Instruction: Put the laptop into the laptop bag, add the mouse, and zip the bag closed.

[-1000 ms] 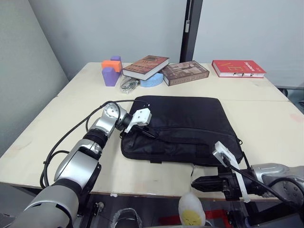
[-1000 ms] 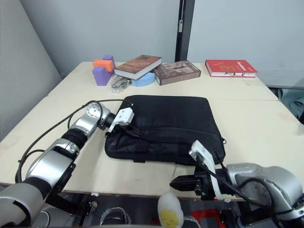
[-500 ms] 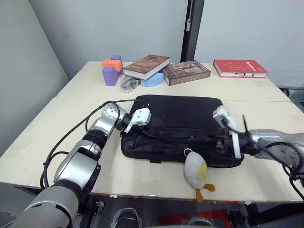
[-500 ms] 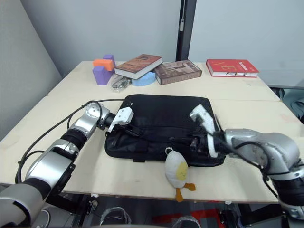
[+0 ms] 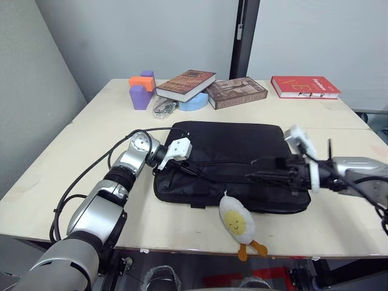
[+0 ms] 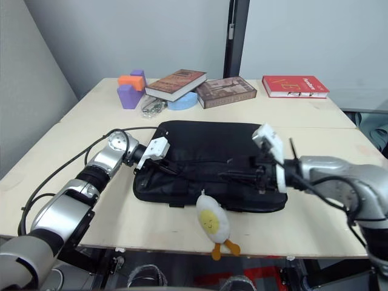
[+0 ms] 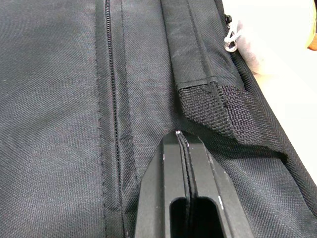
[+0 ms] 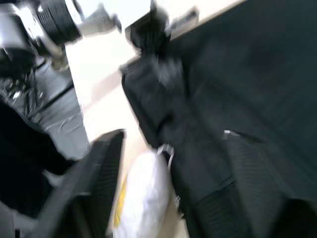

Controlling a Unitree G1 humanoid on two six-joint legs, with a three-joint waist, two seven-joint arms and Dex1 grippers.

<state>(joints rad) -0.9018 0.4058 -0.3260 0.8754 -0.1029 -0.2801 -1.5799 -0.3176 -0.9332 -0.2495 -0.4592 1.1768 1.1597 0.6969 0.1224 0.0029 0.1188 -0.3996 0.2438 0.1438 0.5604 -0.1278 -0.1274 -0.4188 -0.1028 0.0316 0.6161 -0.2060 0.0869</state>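
Observation:
The black laptop bag (image 5: 230, 142) lies flat in the middle of the table, its zip line (image 7: 115, 148) running along the top panel. My left gripper (image 5: 187, 168) sits at the bag's left end, shut with nothing between its fingers, its tips resting on the fabric. My right gripper (image 5: 251, 171) hovers over the bag's front right part, pointing left with its fingers apart and nothing between them. A white egg-shaped plush charm (image 5: 235, 222) with a yellow face lies just in front of the bag. The laptop and the mouse are hidden or out of view.
At the back of the table lie two brown books (image 5: 187, 83), a red book (image 5: 305, 86), purple and orange blocks (image 5: 140, 91), a blue disc (image 5: 195, 102) and a small metal object (image 5: 163, 108). The charm's orange feet (image 5: 248, 250) reach the table's front edge.
My right gripper rose from the table's front edge, moved back over the bag's front right part and opened. The plush charm came up onto the table and shifted left. The left gripper stayed put.

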